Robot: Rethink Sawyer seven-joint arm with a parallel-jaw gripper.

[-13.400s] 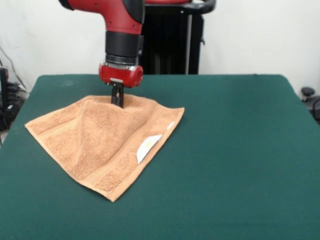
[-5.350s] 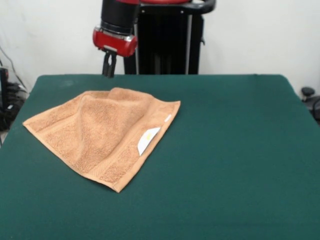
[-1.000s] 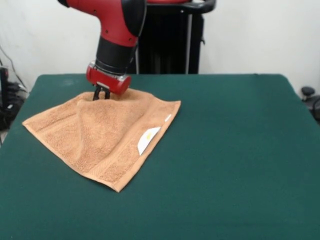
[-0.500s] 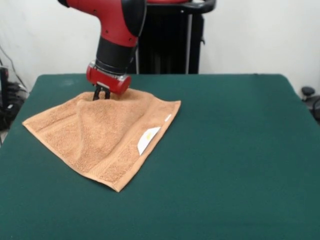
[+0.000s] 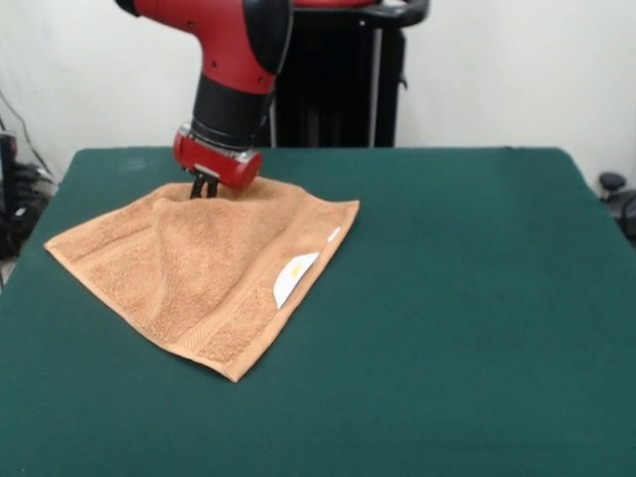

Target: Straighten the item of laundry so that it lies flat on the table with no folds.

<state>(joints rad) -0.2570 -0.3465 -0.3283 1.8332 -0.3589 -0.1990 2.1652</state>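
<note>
Front view: gripper (image 5: 204, 187), down at the far edge of the orange-tan hand towel (image 5: 204, 266), which lies near one end of the green table (image 5: 477, 318), one ridge unflattened, presumably for pulling taut.

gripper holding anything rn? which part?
Cannot tell for sure. The gripper is down at the far edge of the towel, where the cloth rises in a small peak, but the grip itself is not visible.

Table (image 5: 477, 298) right half bare, open passage; towel (image 5: 199, 268) and arm (image 5: 234, 89) crowd left.
</note>
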